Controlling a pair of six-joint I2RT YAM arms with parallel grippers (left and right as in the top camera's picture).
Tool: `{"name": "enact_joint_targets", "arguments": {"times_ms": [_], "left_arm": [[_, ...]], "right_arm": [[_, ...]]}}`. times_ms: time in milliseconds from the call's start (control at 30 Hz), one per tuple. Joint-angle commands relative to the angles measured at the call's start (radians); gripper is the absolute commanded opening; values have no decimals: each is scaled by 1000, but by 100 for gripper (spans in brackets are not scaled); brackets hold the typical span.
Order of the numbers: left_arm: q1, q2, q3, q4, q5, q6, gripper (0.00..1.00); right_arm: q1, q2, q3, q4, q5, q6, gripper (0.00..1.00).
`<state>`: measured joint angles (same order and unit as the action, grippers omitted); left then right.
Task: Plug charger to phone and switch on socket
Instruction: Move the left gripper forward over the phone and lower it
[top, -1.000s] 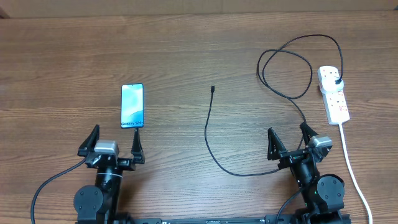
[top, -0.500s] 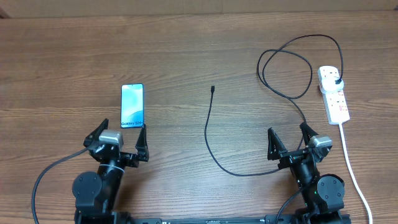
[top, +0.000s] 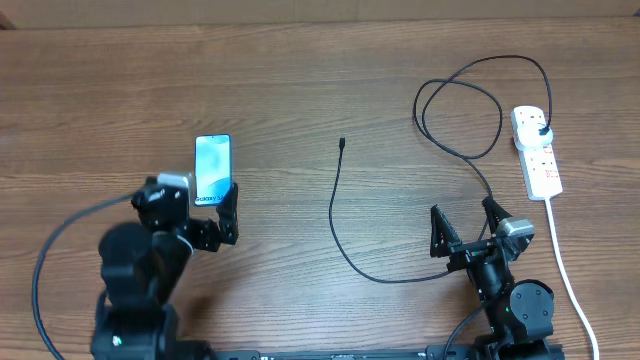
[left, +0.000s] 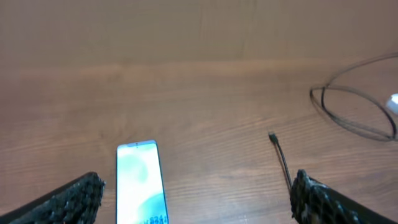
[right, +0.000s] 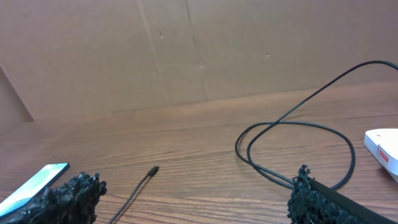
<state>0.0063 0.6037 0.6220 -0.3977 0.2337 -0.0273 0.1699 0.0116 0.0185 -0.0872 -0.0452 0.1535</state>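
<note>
The phone (top: 213, 170) lies flat at the left of the table, its screen lit and its "Galaxy" text at the near short edge; it also shows in the left wrist view (left: 140, 180) and the right wrist view (right: 34, 182). My left gripper (top: 193, 210) is open and empty, high above the table near the phone's near end. The charger cable (top: 335, 215) runs from its connector tip (top: 342, 143) in a loop to a black plug (top: 541, 131) in the white socket strip (top: 536, 150). My right gripper (top: 466, 228) is open and empty near the front edge, with the cable lying under it.
The strip's thick white cord (top: 565, 265) runs down the right side toward the front edge. The cable's loop (top: 460, 110) lies at the back right. A cardboard wall (right: 186, 50) stands behind the table.
My left arm has moved forward and up toward the phone, but its open fingers are still well above the phone. The right arm, cable and strip have not moved.
</note>
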Motion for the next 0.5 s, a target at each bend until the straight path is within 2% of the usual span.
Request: {"name": "enact_joint_targets", "arguments": {"times_ms": [0, 33, 333, 467], "left_arm": [[-5, 116, 153, -77, 23, -13, 100], [-5, 211, 256, -152, 23, -9, 100], [-5, 547, 605, -409, 29, 35, 100], [-5, 671, 764, -491, 156, 35, 100]], "right_arm": [[-4, -8, -11, 6, 0, 2, 100], [-3, -8, -11, 6, 0, 2, 100], [-3, -8, -11, 6, 0, 2, 100], [-3, -8, -11, 6, 0, 2, 100]]}}
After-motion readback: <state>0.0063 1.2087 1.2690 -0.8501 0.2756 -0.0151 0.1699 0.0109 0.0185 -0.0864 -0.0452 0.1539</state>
